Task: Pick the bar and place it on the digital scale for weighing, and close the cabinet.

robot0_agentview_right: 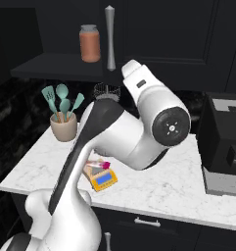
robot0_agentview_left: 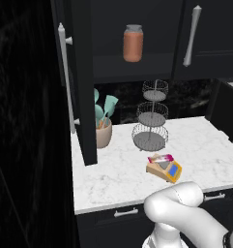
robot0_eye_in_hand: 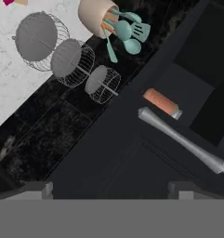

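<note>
The bar (robot0_agentview_left: 160,158) lies on the grey plate of the digital scale (robot0_agentview_left: 165,169), right of centre in the left base view and lower left of centre in the right base view, on the white marble tabletop (robot0_agentview_left: 118,174). Above it the cabinet (robot0_agentview_left: 137,34) has its left door (robot0_agentview_left: 79,82) swung out edge-on at the left of the frame; the right door is shut, its silver handle (robot0_agentview_left: 191,36) at upper right. An orange jar (robot0_agentview_left: 133,43) stands on the open shelf. A three-tier wire basket (robot0_agentview_left: 151,116) and a beige pot of teal utensils (robot0_agentview_left: 103,128) sit behind the scale. In the hand view the two dark fingertips (robot0_eye_in_hand: 36,189) stand far apart at the bottom, jaws wide and holding nothing, facing the dark cabinet front
</note>
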Robot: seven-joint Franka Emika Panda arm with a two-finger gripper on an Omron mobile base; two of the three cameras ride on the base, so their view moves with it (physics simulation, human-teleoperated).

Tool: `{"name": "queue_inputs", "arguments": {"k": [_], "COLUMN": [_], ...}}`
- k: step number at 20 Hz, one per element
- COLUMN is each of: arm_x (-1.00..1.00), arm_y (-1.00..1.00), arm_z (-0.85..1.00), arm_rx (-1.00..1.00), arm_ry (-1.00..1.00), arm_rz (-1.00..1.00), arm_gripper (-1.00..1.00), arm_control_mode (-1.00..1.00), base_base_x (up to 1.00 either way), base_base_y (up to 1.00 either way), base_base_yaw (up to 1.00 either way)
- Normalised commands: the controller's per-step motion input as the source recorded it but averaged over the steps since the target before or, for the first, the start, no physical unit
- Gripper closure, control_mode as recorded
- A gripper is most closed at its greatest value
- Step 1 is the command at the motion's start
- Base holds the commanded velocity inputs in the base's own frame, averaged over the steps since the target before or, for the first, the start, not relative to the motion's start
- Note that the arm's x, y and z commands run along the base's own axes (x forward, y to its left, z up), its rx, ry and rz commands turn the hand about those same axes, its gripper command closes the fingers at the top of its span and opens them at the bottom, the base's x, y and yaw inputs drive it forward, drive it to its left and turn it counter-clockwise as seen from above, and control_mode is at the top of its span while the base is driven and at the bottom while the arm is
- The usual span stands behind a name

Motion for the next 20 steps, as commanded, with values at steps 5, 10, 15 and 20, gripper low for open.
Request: {"name": "queue_inputs", "arguments": {"k": [5, 10, 15, 20], "arm_x": [-0.63, -0.18, 0.17, 0.0], "arm_y": [0.3, 0.63, 0.86, 0.98], "arm_z": [0.05, 0.0, -0.41, -0.45], "arm_rx": [0.26, 0.16, 0.12, 0.09], "arm_ry": [0.06, 0.0, 0.03, 0.0], "arm_rz": [0.27, 0.1, 0.01, 0.0], "arm_gripper": [-1.0, -1.0, -1.0, -1.0], "arm_control_mode": [-1.0, -1.0, -1.0, -1.0], "base_base_x": [0.0, 0.0, 0.0, 0.0], "base_base_y": [0.0, 0.0, 0.0, 0.0], "base_base_yaw": [0.0, 0.0, 0.0, 0.0]}}
